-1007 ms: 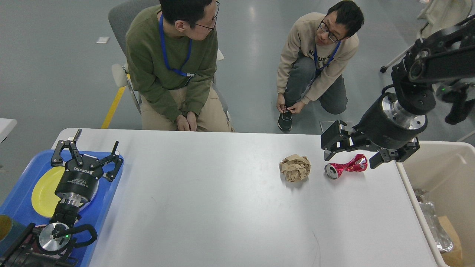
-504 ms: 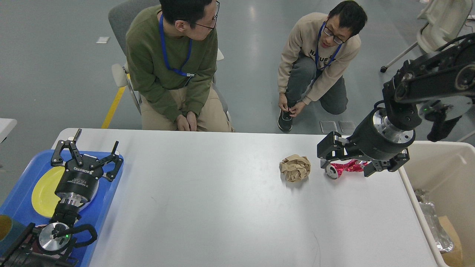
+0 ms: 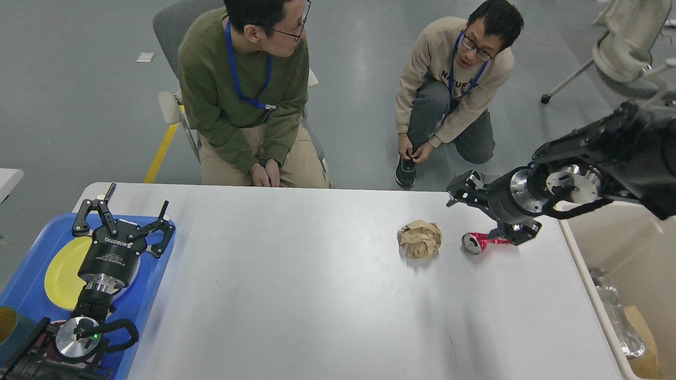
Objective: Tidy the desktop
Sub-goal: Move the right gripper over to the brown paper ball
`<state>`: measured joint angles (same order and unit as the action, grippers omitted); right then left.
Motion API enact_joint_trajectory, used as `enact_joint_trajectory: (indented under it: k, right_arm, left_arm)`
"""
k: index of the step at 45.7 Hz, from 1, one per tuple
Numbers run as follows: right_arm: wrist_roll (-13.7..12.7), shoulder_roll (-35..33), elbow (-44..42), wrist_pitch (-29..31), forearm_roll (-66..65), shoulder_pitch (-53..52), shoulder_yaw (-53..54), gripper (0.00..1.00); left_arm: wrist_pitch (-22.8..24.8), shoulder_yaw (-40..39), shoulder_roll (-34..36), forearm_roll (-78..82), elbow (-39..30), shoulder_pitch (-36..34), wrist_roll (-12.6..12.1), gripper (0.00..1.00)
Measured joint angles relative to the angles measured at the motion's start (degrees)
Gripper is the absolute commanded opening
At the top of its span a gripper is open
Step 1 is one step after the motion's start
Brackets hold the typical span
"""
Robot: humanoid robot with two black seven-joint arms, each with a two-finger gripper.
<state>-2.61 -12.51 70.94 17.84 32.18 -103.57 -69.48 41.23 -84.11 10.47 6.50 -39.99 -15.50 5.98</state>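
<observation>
My right claw (image 3: 494, 214) high over desktop (image 3: 296, 274), spread above crushed red can (image 3: 483, 240). Paper ball (image 3: 420, 238) at its 9 o'clock. Left claw (image 3: 124, 219) spread, above blue tray (image 3: 26, 290).

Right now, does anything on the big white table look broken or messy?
Yes. A red can lies on its side near the far right of the desktop, crushed and twisted in the middle, with the right gripper above it. Beside it on the left sits a crumpled ball of brown paper. Both look like rubbish.
</observation>
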Motion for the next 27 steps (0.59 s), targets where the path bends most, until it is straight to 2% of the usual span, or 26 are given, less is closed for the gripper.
enact_joint_trajectory:
  k: [12, 27]
  right_arm:
    - [-0.1, 4.07, -21.18, -0.15, 2.87, 20.64, 12.51, 1.0]
    - [-0.1, 13.22, -40.79, -1.1, 1.32, 35.41, 13.97, 1.0]
  left_arm:
    - [0.0, 0.0, -0.02, 0.0, 0.0, 0.0, 0.0, 0.96]
    - [0.0, 0.0, -0.02, 0.0, 0.0, 0.0, 0.0, 0.96]
